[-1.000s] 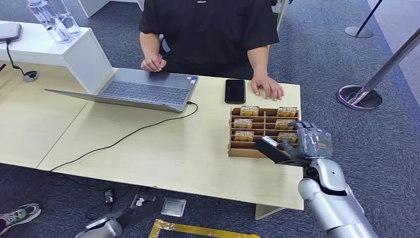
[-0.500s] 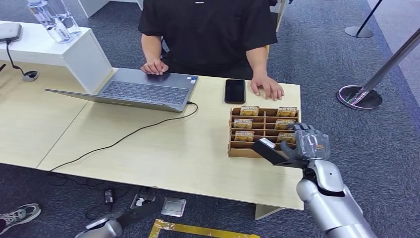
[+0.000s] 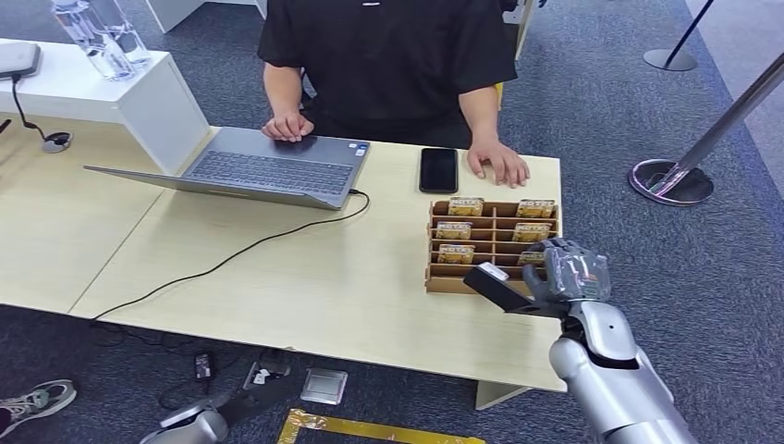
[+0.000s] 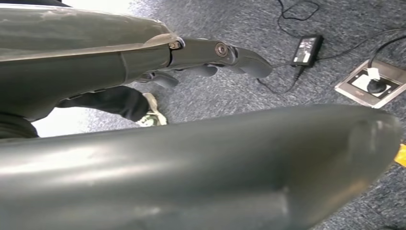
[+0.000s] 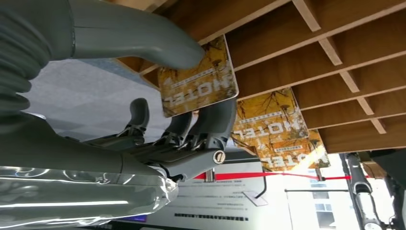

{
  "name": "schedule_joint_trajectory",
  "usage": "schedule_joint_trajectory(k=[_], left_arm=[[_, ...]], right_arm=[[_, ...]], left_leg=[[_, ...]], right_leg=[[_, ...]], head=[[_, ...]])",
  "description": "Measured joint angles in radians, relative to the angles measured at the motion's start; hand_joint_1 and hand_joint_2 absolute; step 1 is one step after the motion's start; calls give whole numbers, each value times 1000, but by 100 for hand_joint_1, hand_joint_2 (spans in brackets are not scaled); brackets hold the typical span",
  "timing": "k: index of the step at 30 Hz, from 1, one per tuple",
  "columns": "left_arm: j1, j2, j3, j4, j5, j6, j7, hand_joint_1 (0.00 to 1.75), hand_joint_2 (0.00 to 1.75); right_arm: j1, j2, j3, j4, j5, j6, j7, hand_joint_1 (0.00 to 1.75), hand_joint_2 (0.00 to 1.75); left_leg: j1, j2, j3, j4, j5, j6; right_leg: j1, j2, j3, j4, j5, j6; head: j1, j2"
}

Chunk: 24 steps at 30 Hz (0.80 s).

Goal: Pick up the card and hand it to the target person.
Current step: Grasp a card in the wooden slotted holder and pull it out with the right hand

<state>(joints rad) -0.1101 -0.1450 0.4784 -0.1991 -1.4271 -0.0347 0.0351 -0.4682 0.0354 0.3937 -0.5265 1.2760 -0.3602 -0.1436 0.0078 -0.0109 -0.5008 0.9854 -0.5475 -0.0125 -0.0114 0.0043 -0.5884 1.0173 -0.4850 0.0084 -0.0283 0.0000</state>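
At the lower left of the head view, the robot's left hand (image 3: 189, 427) hangs low beside the light wooden tabletop (image 3: 305, 277), over the grey carpet floor (image 3: 111, 351); in the left wrist view its dark fingers (image 4: 225, 52) extend with nothing between them, so the hand is released. A black power adapter (image 4: 306, 49) and a silver floor socket box (image 4: 371, 84) lie on the carpet below it. On the tabletop, an open grey laptop (image 3: 250, 168) sits in front of a person in a black shirt (image 3: 388, 55), its black cable (image 3: 231, 259) trailing to the near edge. A black smartphone (image 3: 438, 170) lies flat just beside the person's hand (image 3: 499, 165). Near it stands a brown wooden compartment rack (image 3: 490, 242) holding yellow hotel cards. The robot's right hand (image 3: 564, 277) is at the rack's near right corner. In the right wrist view, its thick grey thumb (image 5: 143, 43) and darker fingers (image 5: 215, 120) pinch 1 yellow hotel card (image 5: 198, 84), partly raised from its compartment, with 2 similar cards (image 5: 273, 124) slotted behind it
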Motion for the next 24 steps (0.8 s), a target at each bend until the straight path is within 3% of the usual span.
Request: schedule_joint_trajectory(k=[3, 11, 15, 24], left_arm=[[0, 0, 0, 0, 0, 0, -1, 0, 0], [0, 0, -1, 0, 0, 6, -38, 0, 0], [0, 0, -3, 0, 0, 14, -59, 0, 175], [0, 0, -19, 0, -12, 39, -62, 0, 175]], right_arm=[[0, 0, 0, 3, 1, 0, 2, 149, 175], [-1, 1, 0, 3, 3, -12, 0, 161, 175], [0, 2, 0, 3, 1, -23, -7, 172, 175], [0, 4, 0, 3, -8, -45, -26, 175, 175]], left_leg=[[0, 0, 0, 0, 0, 0], [0, 0, 1, 0, 0, 0], [0, 0, 1, 0, 0, 0], [0, 0, 0, 0, 0, 0]], right_leg=[[0, 0, 0, 0, 0, 0], [0, 0, 0, 0, 0, 0], [0, 0, 1, 0, 0, 0], [0, 0, 0, 0, 0, 0]], head=[[0, 0], [0, 0], [0, 0], [0, 0]])
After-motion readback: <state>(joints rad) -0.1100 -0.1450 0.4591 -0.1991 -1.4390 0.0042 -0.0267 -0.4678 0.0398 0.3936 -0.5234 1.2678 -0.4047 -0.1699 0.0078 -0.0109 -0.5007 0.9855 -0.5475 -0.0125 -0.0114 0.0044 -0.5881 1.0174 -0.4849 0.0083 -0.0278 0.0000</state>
